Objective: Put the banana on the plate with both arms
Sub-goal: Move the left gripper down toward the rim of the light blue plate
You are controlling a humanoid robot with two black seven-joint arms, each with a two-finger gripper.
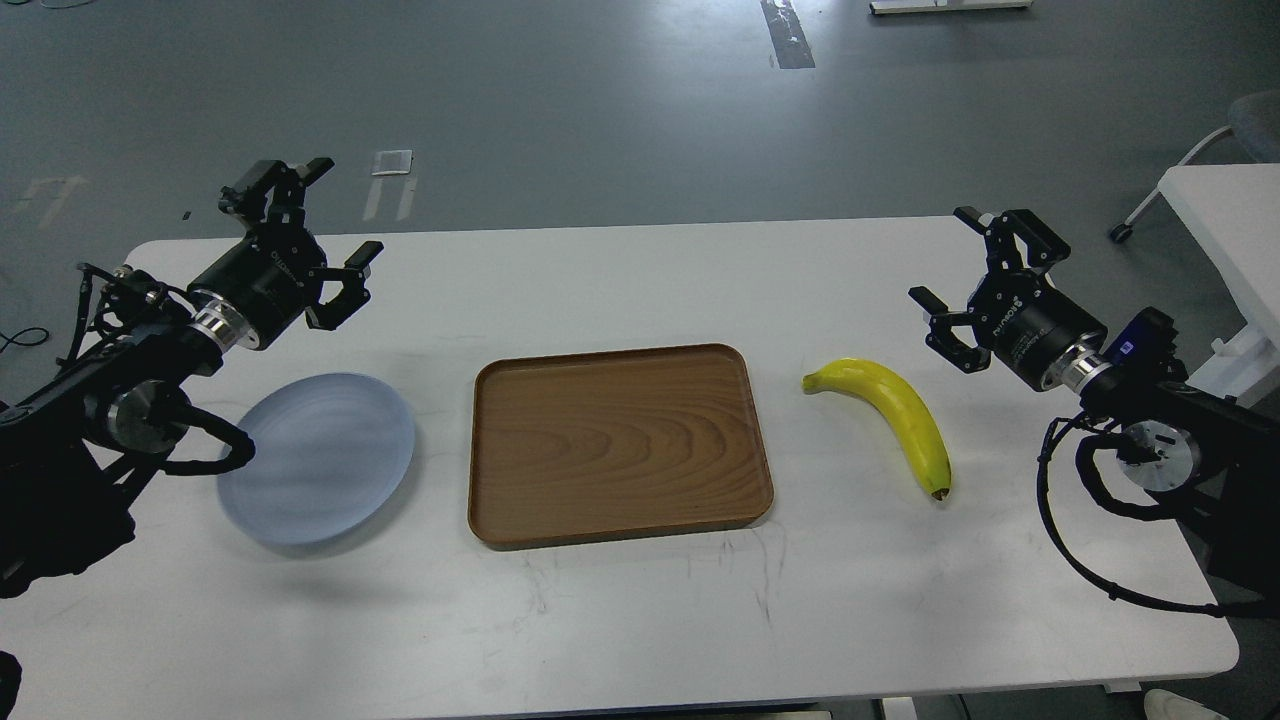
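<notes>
banana [893,413] right of tray [618,444]; tool lettering unreadable.

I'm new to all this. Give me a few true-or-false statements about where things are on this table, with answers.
1. The curved yellow banana lies on the round pale blue-grey plate. False: it lies on the white table, right of the brown wooden tray.
2. The tray sits between plate and banana. True.
3. The left gripper holds the plate. False: open, holding nothing.
4. The right gripper is open. True.
</notes>
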